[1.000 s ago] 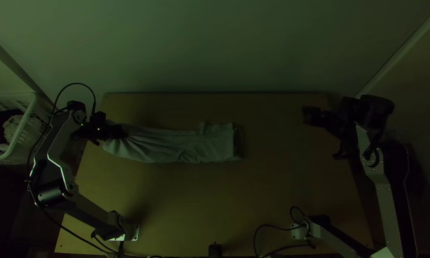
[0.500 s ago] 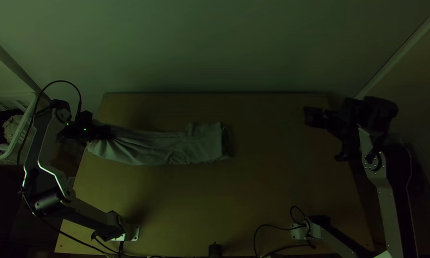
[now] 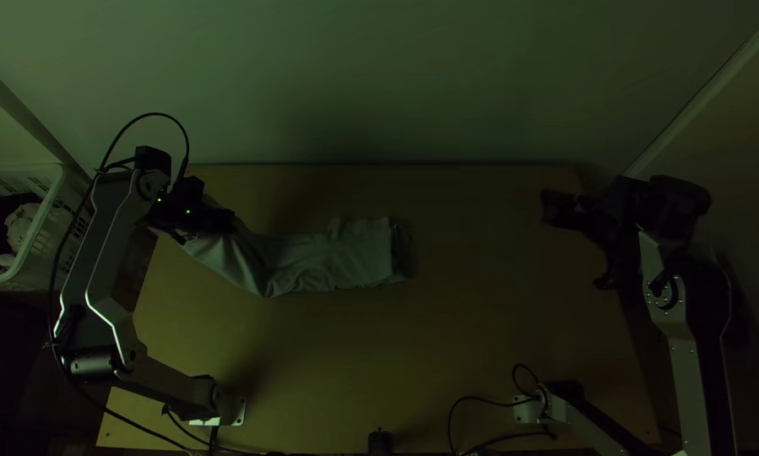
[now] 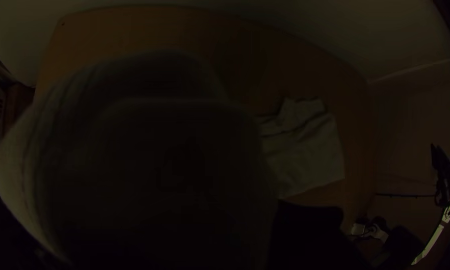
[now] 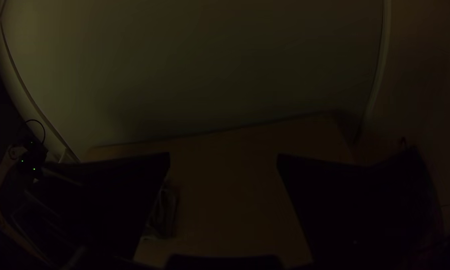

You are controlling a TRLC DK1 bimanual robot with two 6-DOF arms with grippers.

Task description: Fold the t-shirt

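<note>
The pale t-shirt (image 3: 337,257) lies as a long narrow folded strip on the table, its right end flat and its left end raised and bunched. At that left end my left gripper (image 3: 219,221) is shut on the cloth. Close before the lens in the left wrist view, a raised bulge of the t-shirt (image 4: 134,150) covers much of my left gripper (image 4: 307,230); the flat end lies beyond it. Well right of the cloth, my right gripper (image 3: 575,245) stands open and holds nothing. Its wide fingers are apart in the right wrist view, where my right gripper (image 5: 223,157) faces the wall.
A white basket (image 3: 46,228) with clothes in it stands left of the wooden table (image 3: 379,355). A wall rises behind the table's far edge. Bare tabletop lies between the t-shirt and my right gripper, and along the near side. Cables run near the right arm's base.
The t-shirt first slid left with my left gripper. Then that gripper came back right and toward the far edge, bringing the held end along, while the flat end stayed put. The right arm shifted slightly right.
</note>
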